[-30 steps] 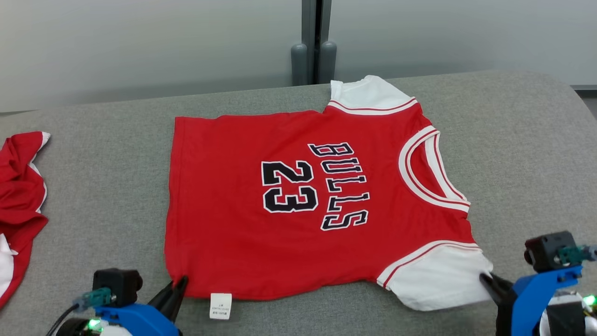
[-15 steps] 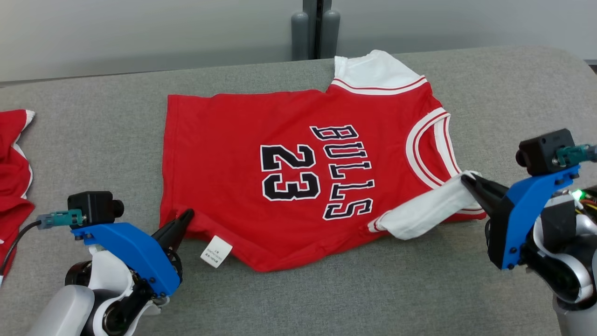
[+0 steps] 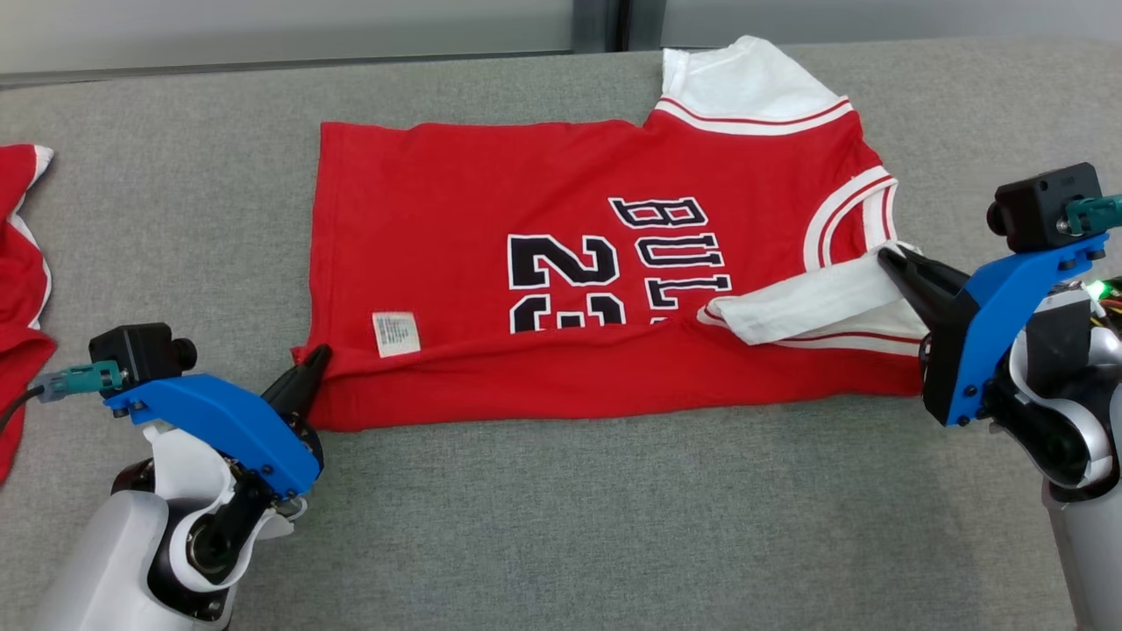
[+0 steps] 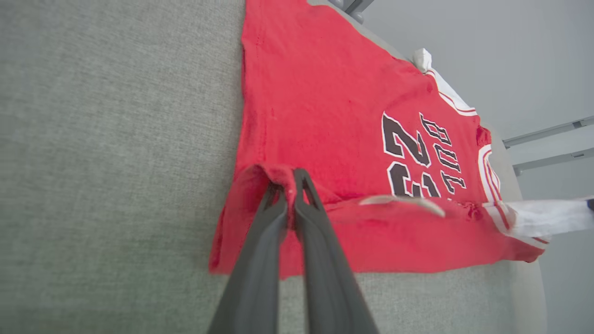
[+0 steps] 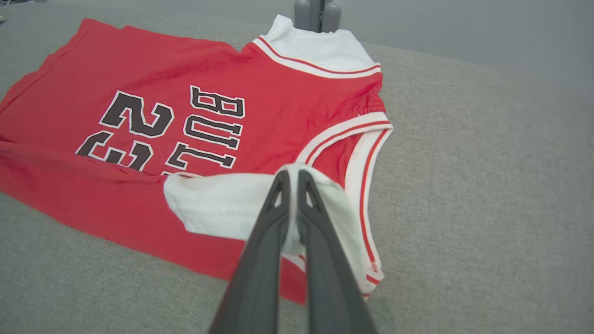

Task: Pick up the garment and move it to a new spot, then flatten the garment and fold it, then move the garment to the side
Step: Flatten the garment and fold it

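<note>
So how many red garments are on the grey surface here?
2. The Bulls jersey lies in the middle; a second red garment sits at the head view's left edge, partly out of frame.

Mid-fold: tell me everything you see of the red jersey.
The red jersey is soft knit fabric with white sleeves, white-and-red striped trim and black BULLS 23 lettering. It lies on the grey padded surface, collar toward the robot's right. Its near edge is folded over onto the front, half covering the lettering, with a white care label facing up. The left gripper is shut on the hem corner, the right gripper on the near white sleeve.
</note>
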Available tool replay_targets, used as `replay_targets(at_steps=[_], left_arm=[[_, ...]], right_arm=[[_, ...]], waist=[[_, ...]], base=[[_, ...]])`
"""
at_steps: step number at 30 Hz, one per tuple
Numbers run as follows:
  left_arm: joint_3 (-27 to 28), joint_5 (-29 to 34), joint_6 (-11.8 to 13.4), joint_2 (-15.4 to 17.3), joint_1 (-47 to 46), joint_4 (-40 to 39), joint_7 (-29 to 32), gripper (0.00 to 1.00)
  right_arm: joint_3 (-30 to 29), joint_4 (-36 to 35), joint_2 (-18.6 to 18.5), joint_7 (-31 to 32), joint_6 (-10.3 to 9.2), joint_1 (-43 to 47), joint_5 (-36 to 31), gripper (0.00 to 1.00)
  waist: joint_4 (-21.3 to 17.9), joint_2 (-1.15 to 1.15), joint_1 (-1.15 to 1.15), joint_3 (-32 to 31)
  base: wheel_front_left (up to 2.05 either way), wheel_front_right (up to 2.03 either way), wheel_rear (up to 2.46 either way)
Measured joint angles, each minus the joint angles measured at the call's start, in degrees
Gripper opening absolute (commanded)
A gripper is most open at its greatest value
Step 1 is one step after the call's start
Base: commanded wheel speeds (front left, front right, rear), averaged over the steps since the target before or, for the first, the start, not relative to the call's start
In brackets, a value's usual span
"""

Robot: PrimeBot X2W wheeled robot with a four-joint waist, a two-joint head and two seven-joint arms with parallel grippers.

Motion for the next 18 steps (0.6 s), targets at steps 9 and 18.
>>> replay_targets(at_steps=[9, 18], left_arm=[[-0.7, 1.2, -1.4, -1.7, -2.6, 4.8, -2.2, 0.31], [-0.8, 2.1, -2.0, -2.5, -3.0, 6.6, -5.3, 1.00]], right_arm=[[0.5, 4.1, -0.2, -2.9, -0.01, -1.6, 0.0, 0.00], [1.2, 6.0, 0.3, -9.3, -0.01, -2.5, 0.0, 1.00]], waist=[[1.4, 0.00, -0.01, 1.7], [1.5, 0.00, -0.01, 1.1]], base=[[0.00, 0.00, 0.00], [0.00, 0.00, 0.00]])
